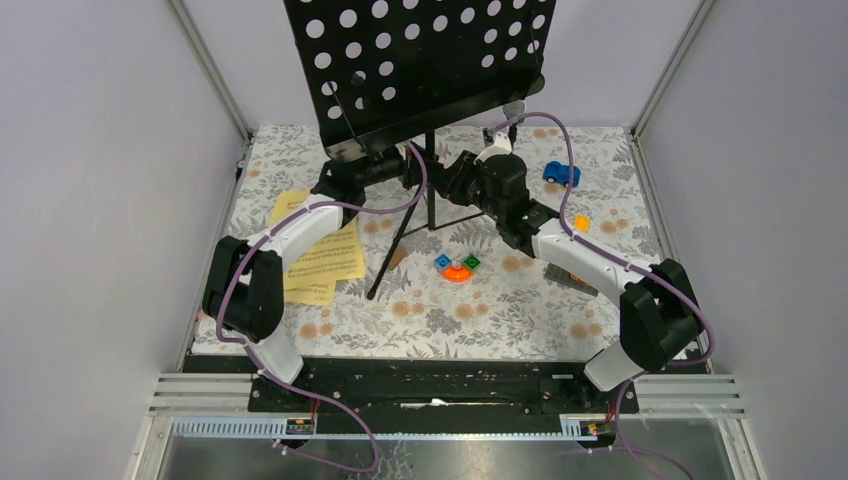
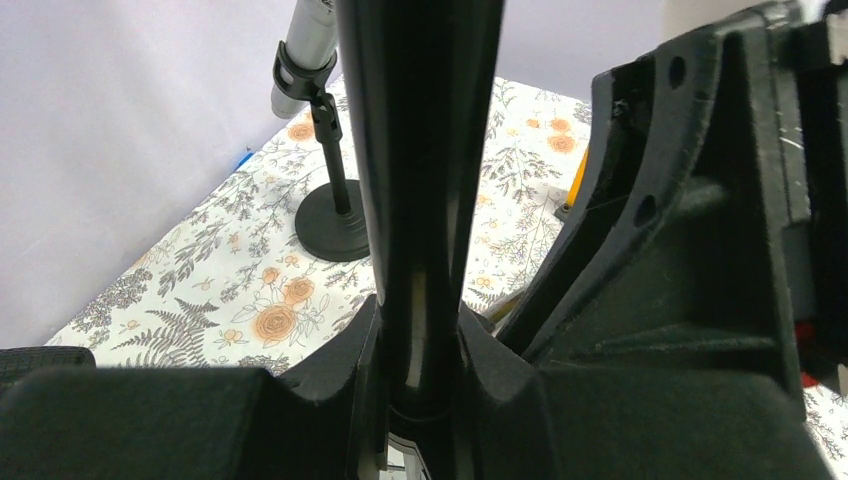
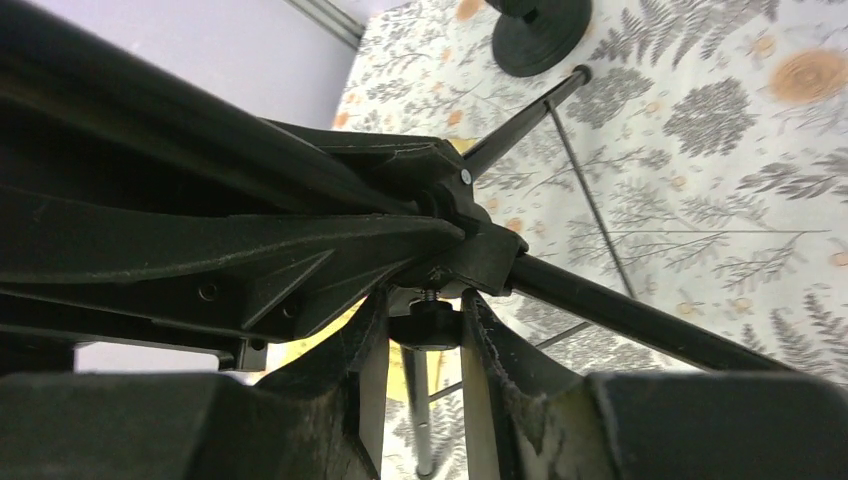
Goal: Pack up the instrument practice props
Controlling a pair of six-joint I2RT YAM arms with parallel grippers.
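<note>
The black perforated music rack (image 1: 420,60) stands on its tripod legs (image 1: 400,240) at the back of the table. My left gripper (image 1: 375,165) is shut on the rack's pole (image 2: 420,180), which runs upright between the fingers. Just right of the pole, my right gripper (image 1: 455,170) is shut on a small black screw knob (image 3: 432,325) under the rack's hinge bracket (image 3: 470,250). Yellow sheet-music pages (image 1: 325,255) lie flat under the left arm. A silver microphone (image 2: 305,45) sits in a black round-based holder (image 2: 335,222).
A blue toy car (image 1: 561,173) lies at the back right, and an orange curved block (image 1: 457,272) with small coloured pieces sits mid-table. A small orange piece (image 1: 581,222) and a dark flat object (image 1: 570,278) lie beside the right arm. Grey walls enclose three sides.
</note>
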